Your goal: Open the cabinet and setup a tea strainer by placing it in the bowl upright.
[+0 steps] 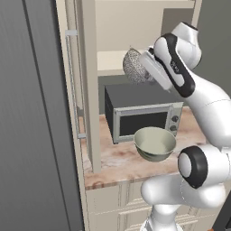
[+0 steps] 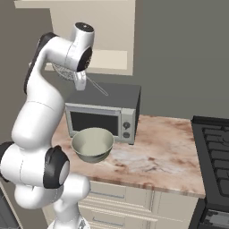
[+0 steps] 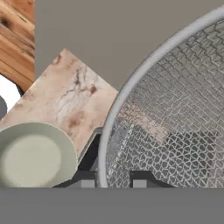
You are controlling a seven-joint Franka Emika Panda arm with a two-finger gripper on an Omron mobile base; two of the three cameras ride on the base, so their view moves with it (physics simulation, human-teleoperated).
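Observation:
The cabinet (image 1: 88, 67) stands open, its door swung toward me with the silver handle (image 1: 70, 81) on it and a beige shelf (image 1: 108, 61) inside. My gripper (image 1: 145, 63) is shut on the rim of the tea strainer (image 1: 134, 67), held in the air above the microwave and in front of the shelf. In the hand view the mesh (image 3: 175, 118) looms large and its rim runs between my fingertips (image 3: 87, 183). The thin handle (image 2: 96, 85) slants down to the right. The pale grey-green bowl (image 1: 154, 143) sits on the counter in front of the microwave, well below the strainer.
A dark grey microwave (image 1: 140, 113) stands at the back of the marble counter (image 2: 156, 152). A black stove (image 2: 214, 147) lies to the right. A tall dark grey panel (image 1: 31, 113) fills the left side. Cream drawer fronts (image 2: 120, 201) run under the counter.

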